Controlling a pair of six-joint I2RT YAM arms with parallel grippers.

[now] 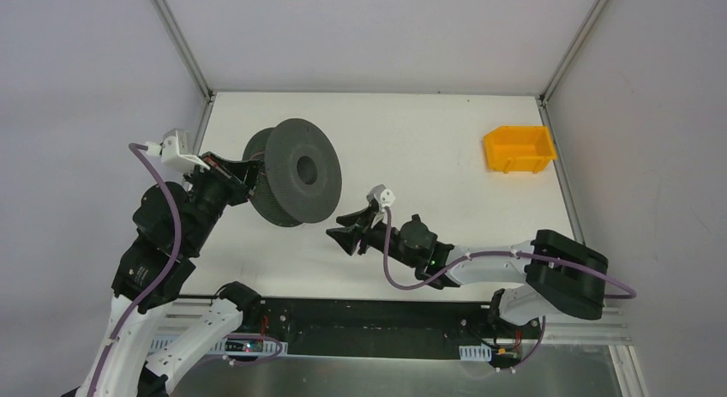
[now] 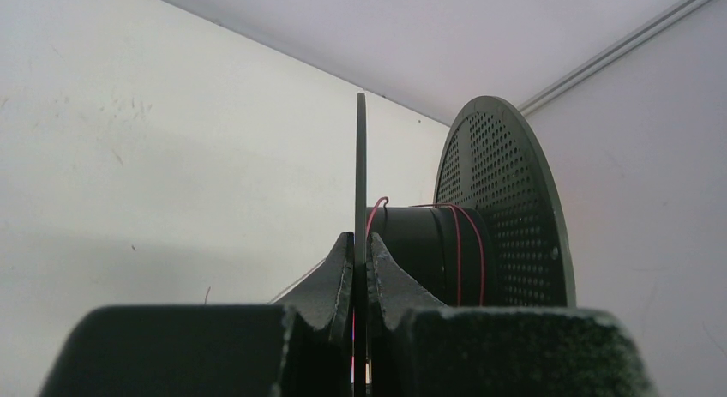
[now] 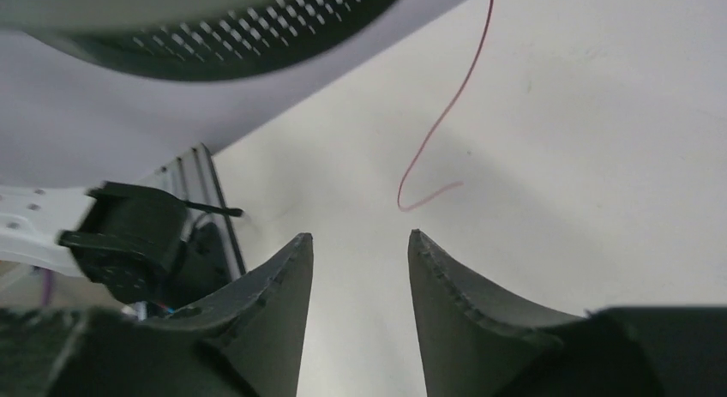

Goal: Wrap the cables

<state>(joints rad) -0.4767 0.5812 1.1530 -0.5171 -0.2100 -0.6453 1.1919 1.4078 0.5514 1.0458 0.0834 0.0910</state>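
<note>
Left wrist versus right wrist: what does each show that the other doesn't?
Only left wrist: the left gripper shut on the spool at its near flange, and cable turns wound on the hub. Only right wrist: the right gripper open, with the cable's loose end curling free just beyond its fingertips. Both: the spool's perforated flange and the thin reddish cable.

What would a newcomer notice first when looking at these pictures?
First, the large dark perforated spool at the left of the table, flanges upright, with the left gripper shut on the rim of one flange. Next, the thin red wire: some turns are wound on the spool, and a loose end curls just ahead of the open right gripper. The yellow bin in the far right corner is the one bright colour.
</note>
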